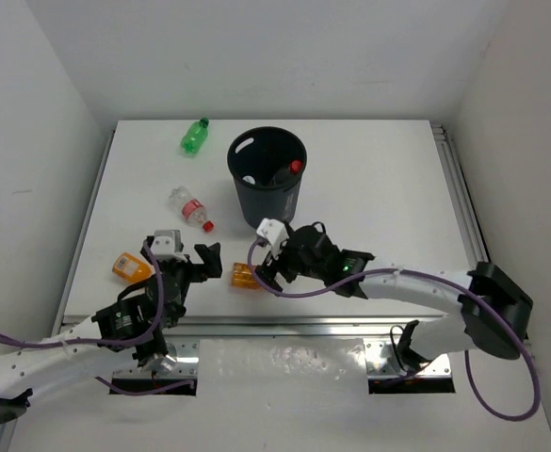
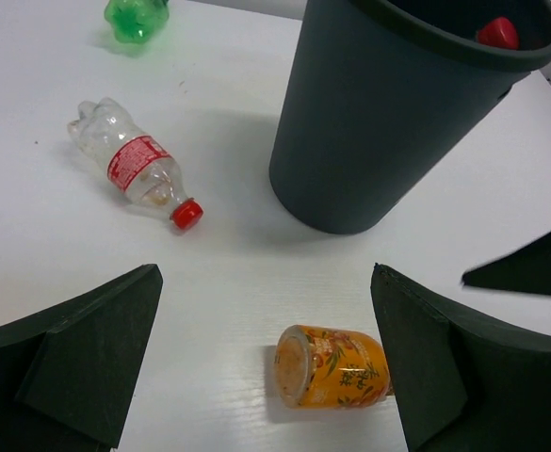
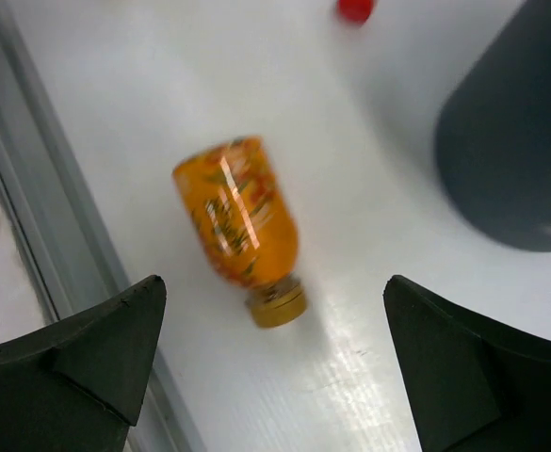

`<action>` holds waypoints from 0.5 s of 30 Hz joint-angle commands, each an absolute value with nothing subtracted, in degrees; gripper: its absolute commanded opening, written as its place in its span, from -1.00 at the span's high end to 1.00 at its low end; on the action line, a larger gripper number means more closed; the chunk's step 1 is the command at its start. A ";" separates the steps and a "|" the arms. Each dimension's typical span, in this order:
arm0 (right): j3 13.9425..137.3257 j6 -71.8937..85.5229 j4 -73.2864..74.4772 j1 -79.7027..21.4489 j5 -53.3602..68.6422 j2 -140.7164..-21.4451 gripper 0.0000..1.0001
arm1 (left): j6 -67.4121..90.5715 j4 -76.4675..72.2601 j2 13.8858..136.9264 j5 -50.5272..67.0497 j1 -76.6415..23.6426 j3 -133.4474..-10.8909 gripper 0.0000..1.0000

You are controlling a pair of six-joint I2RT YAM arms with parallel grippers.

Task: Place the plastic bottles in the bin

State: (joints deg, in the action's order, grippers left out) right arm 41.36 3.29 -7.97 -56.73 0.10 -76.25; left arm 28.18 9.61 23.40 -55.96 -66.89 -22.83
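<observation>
risk | right claw (image 3: 275, 287) spread over lying orange plastic bottle (image 3: 237, 217), untouched | left claw (image 2: 266, 282) spread, near same bottle | bottle may roll off-grip; claws may collide

Tall bin (image 1: 267, 174) blocks mid-table, just beyond both arms. Orange bottle (image 1: 244, 276) lies on its side btwn left gripper (image 1: 200, 268) and right gripper (image 1: 264, 270), both w/ jaws wide; tight gap there. Clear bottle (image 1: 190, 208) lies left of bin, bare strip btwn them. Table (image 1: 379, 188) right of bin gives open passage.
</observation>
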 commanded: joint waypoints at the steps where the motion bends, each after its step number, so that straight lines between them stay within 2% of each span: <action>1: 41.66 0.70 -10.98 -57.92 4.57 -79.00 -0.93 | 30.41 10.98 21.28 -58.80 -67.24 -23.38 -0.99; 8: 45.44 -2.02 -11.42 -58.27 6.33 -88.94 -0.95 | 31.29 11.16 16.70 -60.12 -67.24 -21.97 -0.99; 15: 47.28 -1.93 -14.41 -58.27 6.50 -95.36 -0.96 | 30.85 10.99 17.66 -59.94 -67.24 -22.15 -0.99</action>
